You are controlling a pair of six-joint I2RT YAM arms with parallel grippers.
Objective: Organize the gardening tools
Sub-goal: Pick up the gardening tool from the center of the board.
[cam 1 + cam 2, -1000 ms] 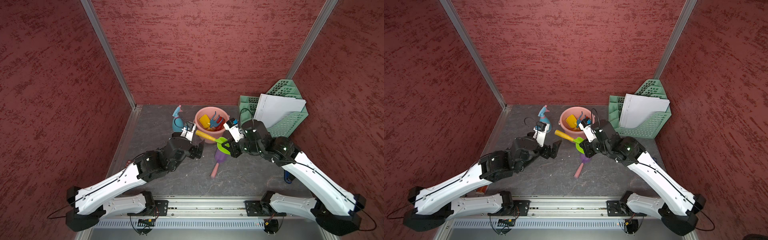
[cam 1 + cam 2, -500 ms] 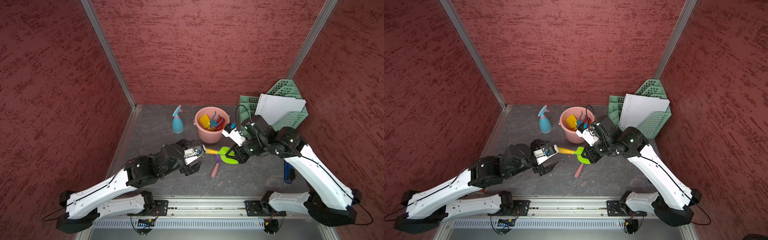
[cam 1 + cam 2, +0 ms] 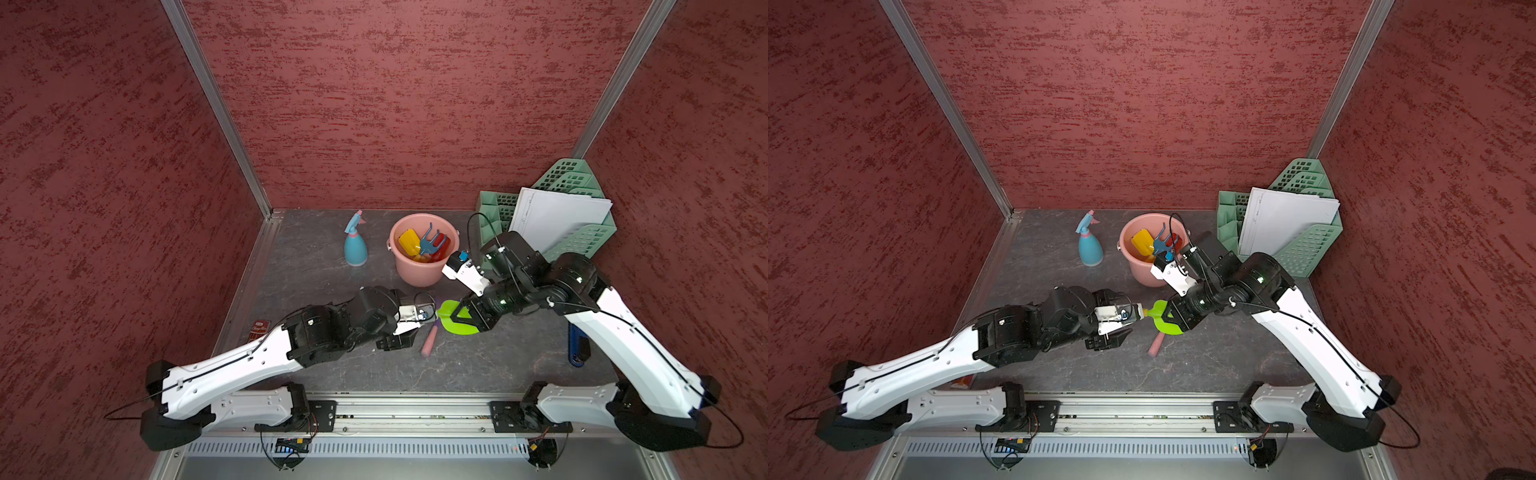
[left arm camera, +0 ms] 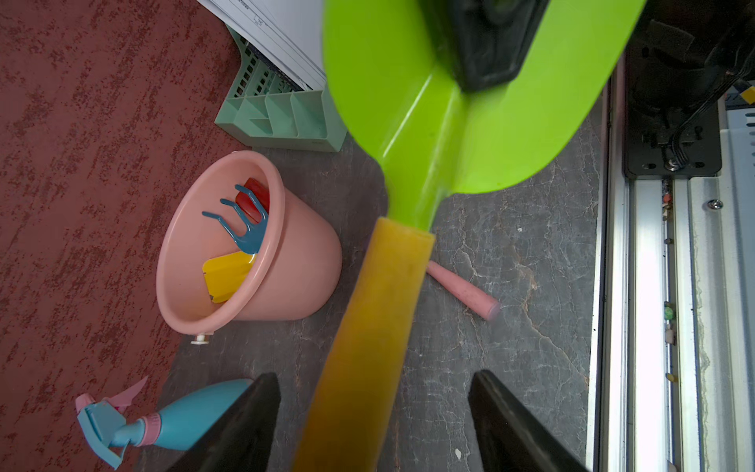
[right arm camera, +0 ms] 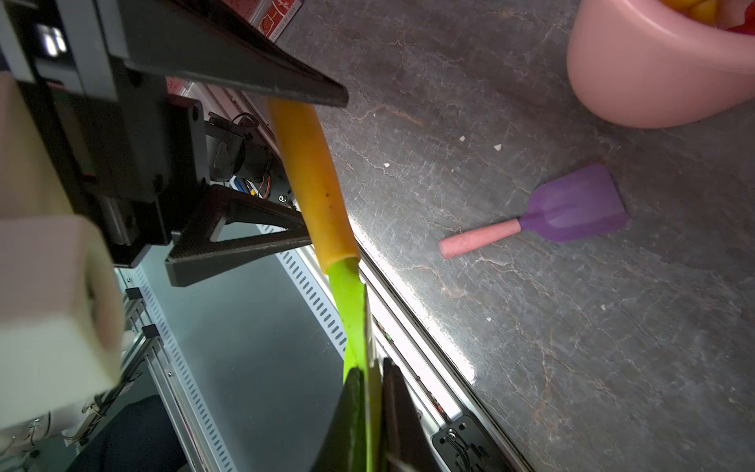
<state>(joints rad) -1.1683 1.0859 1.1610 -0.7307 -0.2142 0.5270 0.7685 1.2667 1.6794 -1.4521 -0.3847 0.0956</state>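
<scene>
Tabletop scene seen from above and from both wrists: two robot arms meet over a dark, stone-patterned table (image 3: 316, 266). The right gripper (image 5: 371, 402) pinches the blade of the green yellow-handled trowel (image 3: 449, 316), its jaws pressed flat against both faces. It holds the trowel off the table with the handle pointing toward the left arm. The left gripper (image 4: 374, 386) has its jaws spread, one on each side of the yellow handle, with a gap showing on both sides. Below the trowel, the purple pink-handled spade (image 5: 572, 208) lies flat on the table. Farther back, a pink bucket (image 3: 415, 276) holds the yellow scoop (image 3: 409, 242), the blue fork (image 3: 428, 243) and a red tool (image 3: 441, 248). The blue spray bottle (image 3: 355, 251) stands upright near the bucket
</scene>
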